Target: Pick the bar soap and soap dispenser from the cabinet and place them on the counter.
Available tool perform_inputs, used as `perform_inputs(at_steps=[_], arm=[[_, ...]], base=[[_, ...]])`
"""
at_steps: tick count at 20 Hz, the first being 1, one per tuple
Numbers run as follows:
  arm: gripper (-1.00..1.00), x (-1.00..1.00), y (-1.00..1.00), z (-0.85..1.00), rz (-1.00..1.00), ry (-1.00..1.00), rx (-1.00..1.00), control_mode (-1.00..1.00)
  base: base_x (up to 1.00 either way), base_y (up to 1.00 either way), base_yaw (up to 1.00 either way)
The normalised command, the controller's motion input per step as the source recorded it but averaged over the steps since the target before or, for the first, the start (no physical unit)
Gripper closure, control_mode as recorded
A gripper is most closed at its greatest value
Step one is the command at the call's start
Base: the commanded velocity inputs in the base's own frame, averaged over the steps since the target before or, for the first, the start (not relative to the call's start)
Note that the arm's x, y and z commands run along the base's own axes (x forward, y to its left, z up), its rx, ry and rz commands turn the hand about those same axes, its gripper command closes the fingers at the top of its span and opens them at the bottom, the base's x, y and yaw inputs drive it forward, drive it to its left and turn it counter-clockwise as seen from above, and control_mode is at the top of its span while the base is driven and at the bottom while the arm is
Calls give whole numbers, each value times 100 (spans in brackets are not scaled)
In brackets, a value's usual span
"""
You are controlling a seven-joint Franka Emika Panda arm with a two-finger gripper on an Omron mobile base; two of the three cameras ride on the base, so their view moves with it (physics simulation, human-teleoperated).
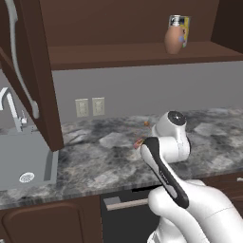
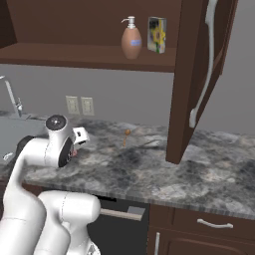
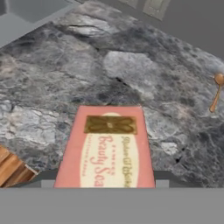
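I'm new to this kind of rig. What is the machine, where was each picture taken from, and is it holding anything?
The machine is a white robot arm in a rendered kitchen. Two pictures come from cameras behind it, to its left and right. The third looks along its gripper, a two-fingered hand. The pink bar soap sits between the fingers, which appear closed on it, just above the marbled counter. A small wooden spoon lies on the counter, and the sink is to the left. Up in the open cabinet, the brown soap dispenser stands beside a yellow-and-blue box.
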Motion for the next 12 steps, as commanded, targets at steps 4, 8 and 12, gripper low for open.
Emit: perform_inputs(at_steps=[4,8,12], arm=[[100,46,3,-42,-7,9,0,-100],[100,41,2,-48,-6,8,0,-100],[100,37,0,-43,-5,7,0,-100]], base=[[0,0,0],[0,0,0],[0,0,0]])
